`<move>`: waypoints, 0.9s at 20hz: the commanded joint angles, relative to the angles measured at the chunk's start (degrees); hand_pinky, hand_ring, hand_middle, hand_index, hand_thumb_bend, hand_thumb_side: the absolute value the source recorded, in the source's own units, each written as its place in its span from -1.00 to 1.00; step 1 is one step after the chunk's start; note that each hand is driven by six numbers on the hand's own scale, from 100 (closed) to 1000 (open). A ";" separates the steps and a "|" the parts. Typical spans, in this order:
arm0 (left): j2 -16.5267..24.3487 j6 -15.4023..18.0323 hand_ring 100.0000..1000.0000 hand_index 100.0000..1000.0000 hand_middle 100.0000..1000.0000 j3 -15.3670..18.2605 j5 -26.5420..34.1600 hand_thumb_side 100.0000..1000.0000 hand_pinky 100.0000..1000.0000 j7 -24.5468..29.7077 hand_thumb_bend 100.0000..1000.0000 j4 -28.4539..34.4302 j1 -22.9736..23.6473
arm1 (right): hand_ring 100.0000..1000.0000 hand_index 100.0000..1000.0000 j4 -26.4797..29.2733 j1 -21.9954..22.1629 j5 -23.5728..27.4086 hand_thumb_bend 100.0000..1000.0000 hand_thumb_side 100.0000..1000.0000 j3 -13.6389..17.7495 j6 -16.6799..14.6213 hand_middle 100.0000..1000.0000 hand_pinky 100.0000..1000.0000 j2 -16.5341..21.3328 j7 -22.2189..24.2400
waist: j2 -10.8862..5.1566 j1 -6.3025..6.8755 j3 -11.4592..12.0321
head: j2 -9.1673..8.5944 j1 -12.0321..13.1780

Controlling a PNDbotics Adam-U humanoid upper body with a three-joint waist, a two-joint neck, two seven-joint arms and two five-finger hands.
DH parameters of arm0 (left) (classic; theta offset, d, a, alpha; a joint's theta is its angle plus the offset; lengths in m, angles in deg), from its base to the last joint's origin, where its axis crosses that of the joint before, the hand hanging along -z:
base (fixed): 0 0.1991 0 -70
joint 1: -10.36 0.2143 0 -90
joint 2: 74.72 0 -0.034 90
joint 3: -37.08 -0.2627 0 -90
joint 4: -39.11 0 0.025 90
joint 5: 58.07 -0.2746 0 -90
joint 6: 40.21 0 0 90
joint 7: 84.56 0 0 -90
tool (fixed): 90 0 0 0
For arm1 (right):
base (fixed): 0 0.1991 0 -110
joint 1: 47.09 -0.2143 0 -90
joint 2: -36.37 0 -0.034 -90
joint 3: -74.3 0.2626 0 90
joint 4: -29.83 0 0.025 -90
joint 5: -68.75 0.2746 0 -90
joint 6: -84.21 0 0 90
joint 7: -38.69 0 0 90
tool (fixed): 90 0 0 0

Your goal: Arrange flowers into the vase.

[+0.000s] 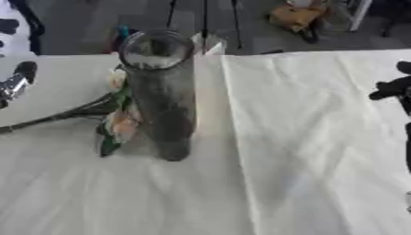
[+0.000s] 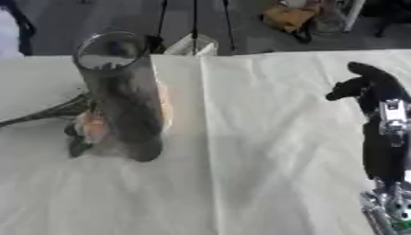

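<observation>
A tall clear glass vase (image 1: 163,105) stands upright on the white cloth, left of the middle, with its round mouth (image 1: 157,48) empty. Artificial flowers lie flat on the cloth against the vase's left side: a peach bloom (image 1: 122,124), a pale bloom (image 1: 117,79) and dark stems (image 1: 60,117) running off to the left edge. My left hand (image 1: 18,80) shows only partly at the far left edge, above the stems and apart from them. At the right, well away from the vase, my right hand (image 2: 368,85) hovers with relaxed fingers and holds nothing.
The white tablecloth (image 1: 305,151) is creased, with a fold line running down just right of the vase. Beyond the table's far edge are a grey floor, thin stand legs (image 1: 205,18), a small white frame (image 2: 192,46) and a yellow object (image 1: 293,16).
</observation>
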 commanded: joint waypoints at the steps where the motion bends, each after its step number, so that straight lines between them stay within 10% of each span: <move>1: 2.13 2.09 0.61 1.00 0.71 -1.20 -2.01 0.82 0.45 2.21 -0.37 -4.65 -2.94 | -0.01 0.53 1.09 -0.33 0.13 -1.00 0.99 -0.05 -0.06 -0.07 0.50 1.52 0.49 | -1.71 1.03 -0.15 | -0.82 0.42; 11: -1.86 7.60 0.61 1.00 0.72 -3.47 -7.92 0.70 0.47 5.10 0.19 -16.24 -9.71 | -0.01 0.53 1.09 -0.42 0.24 -1.00 0.98 -0.52 0.08 -0.07 0.50 1.41 1.13 | -1.24 1.24 -1.02 | -2.12 1.06; 18: -3.90 9.74 0.59 1.00 0.72 -4.94 -11.33 0.40 0.45 6.04 0.21 -18.46 -10.65 | -0.01 0.53 1.09 -0.52 0.31 -1.00 0.98 -0.63 0.30 -0.07 0.51 1.15 1.34 | -0.92 1.36 -1.16 | -2.25 1.13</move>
